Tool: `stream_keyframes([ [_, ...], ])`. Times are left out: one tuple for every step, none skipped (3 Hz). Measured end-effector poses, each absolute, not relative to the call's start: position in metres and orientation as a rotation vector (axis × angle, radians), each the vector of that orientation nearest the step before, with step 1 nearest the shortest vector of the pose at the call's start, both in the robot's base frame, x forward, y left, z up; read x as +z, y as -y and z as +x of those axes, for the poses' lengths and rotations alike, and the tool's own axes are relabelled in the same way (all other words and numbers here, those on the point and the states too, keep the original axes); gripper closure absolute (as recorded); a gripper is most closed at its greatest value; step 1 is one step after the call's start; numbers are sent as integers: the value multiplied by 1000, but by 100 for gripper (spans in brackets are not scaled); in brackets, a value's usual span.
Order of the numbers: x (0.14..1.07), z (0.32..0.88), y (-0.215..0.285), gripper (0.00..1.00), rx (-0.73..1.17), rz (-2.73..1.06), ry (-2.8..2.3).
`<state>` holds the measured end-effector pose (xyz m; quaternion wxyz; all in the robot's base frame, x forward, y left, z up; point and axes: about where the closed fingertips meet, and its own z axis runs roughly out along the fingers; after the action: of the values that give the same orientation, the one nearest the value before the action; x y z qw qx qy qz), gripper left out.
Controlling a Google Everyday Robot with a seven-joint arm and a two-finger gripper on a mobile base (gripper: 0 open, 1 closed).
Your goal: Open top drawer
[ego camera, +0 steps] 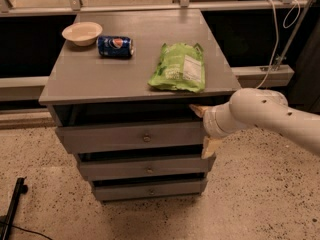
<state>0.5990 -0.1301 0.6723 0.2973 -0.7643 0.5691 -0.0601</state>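
Top drawer (115, 138), its inside hidden in shadow, has the gripper (204, 128), fingers spread, straddling its right end.

speckled floor (260, 204), dark panels (25, 49) above a pale ledge (20, 86), metal railing (125, 7), white cables (275, 29)

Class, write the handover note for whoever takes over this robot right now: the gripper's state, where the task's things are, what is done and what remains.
Gripper: open, at the right end of the top drawer, with one finger above the front panel and the other by its lower edge.
Top drawer: directly under the cabinet top. Nothing is touching its centre knob.
Done: the gripper is in place at the drawer front. Whether the drawer has started to slide out cannot be told.
Left: pull the drawer out.
On the cabinet top: bowl, soda can, green bag.
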Motion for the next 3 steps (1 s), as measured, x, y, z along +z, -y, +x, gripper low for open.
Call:
stream_keyframes([
  [664,605,130,0,-142,-2047,-1550],
  [650,614,133,4,-131,-2057,-1625],
  [643,617,136,26,-123,-2062,-1662],
])
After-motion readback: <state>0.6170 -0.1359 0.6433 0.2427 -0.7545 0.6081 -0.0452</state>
